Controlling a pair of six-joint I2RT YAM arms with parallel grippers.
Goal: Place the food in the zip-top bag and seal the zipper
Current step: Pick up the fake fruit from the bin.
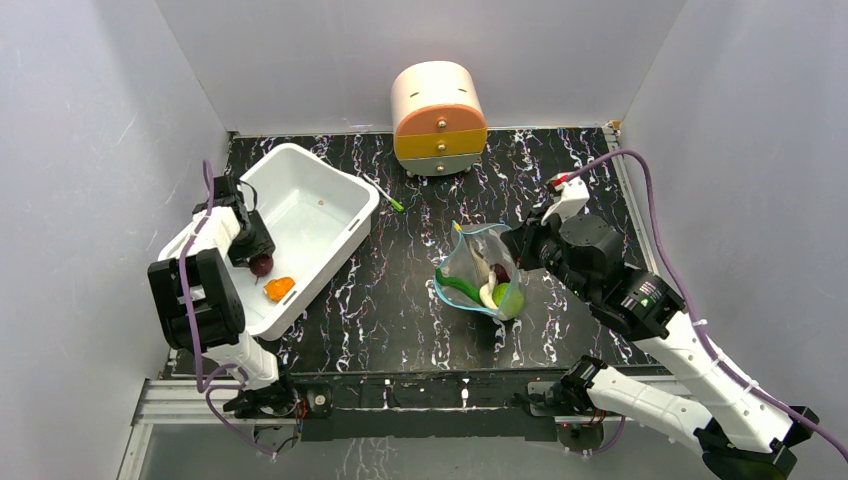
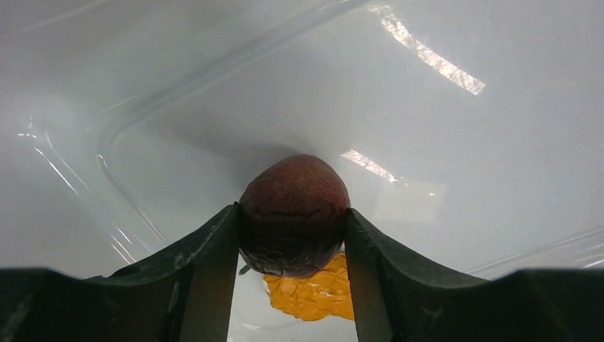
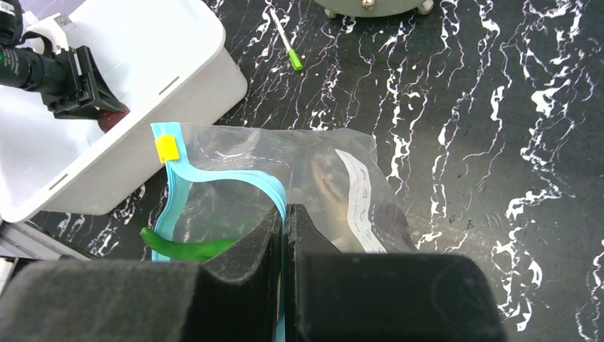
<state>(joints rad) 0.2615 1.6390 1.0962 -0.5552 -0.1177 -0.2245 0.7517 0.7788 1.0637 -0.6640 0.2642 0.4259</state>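
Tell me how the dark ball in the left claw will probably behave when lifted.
The dark purple-brown ball is round, so it would likely roll on the white tub's smooth floor if released. Its skin looks slightly glossy; the left claw touches only its two sides, so it might slip.

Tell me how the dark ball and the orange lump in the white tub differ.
The dark ball is round and purple-brown; the orange lump is irregular and bright. The left claw pinches the ball; the lump lies loose beside it. Both are in the white tub.
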